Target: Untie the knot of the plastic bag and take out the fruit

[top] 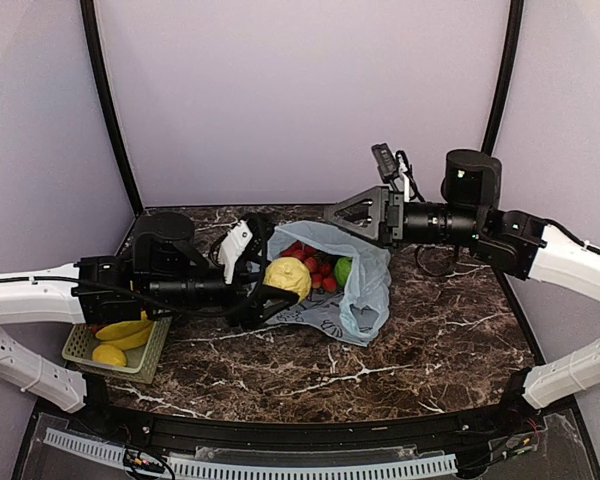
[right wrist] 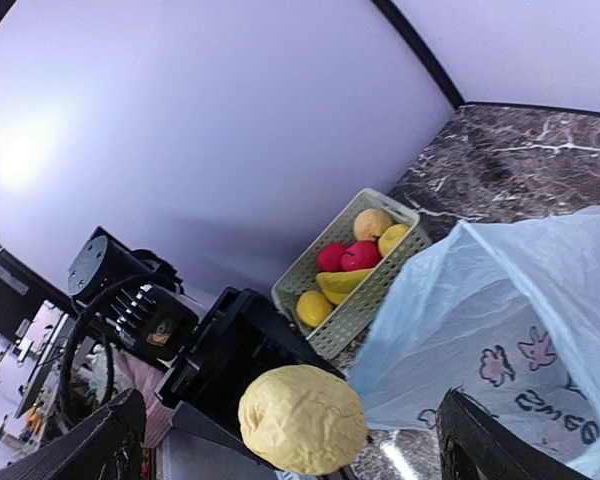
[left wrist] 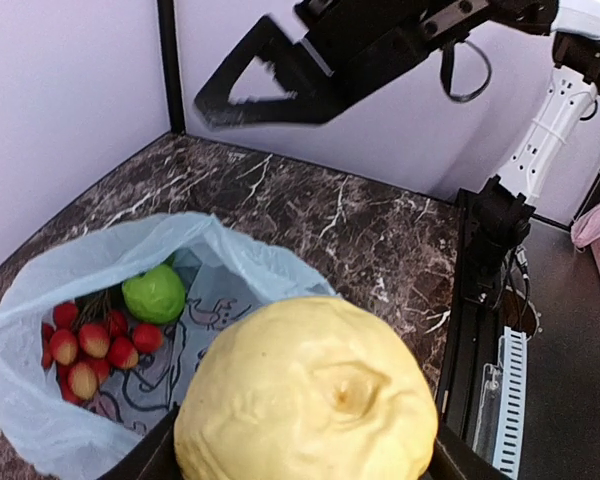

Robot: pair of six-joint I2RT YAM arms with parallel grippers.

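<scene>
- Thin, translucent pale blue-green plastic bag [top: 365, 300]: lies near the middle of the dark marbled table [top: 430, 340]. Its mouth gapes open towards the left arm. Dark cartoon print shows on its inner wall.
- Left claw [top: 278, 288]: closed partway on one pale yellow, wrinkled round fruit [left wrist: 310, 395]. The fruit sits between the two black fingers, at the left lip of the bag's mouth and above the table.
- Right claw [top: 335, 213]: spread wide, nothing between the fingers. It hangs in the air over the far side of the bag, clear of the plastic.
- Contents still in the bag: one bright green round fruit [left wrist: 154, 293], and beside it a cluster of small red-orange fruits [left wrist: 92, 340]. At least seven of them are countable from the left wrist view; others may be hidden by the folds.
- Obstructions: the bag's raised crinkled rim stands behind and to the right of the fruit. The held yellow fruit and left claw occupy the left side of the opening.
- Pale green lattice plastic basket [right wrist: 355, 310]: sits at the table's left edge, partly under the left arm and well apart from the bag.
- Basket contents: two red round fruits, one orange-tan round fruit, two yellow rounded fruits, and yellow bananas. The banana count cannot be determined.
</scene>
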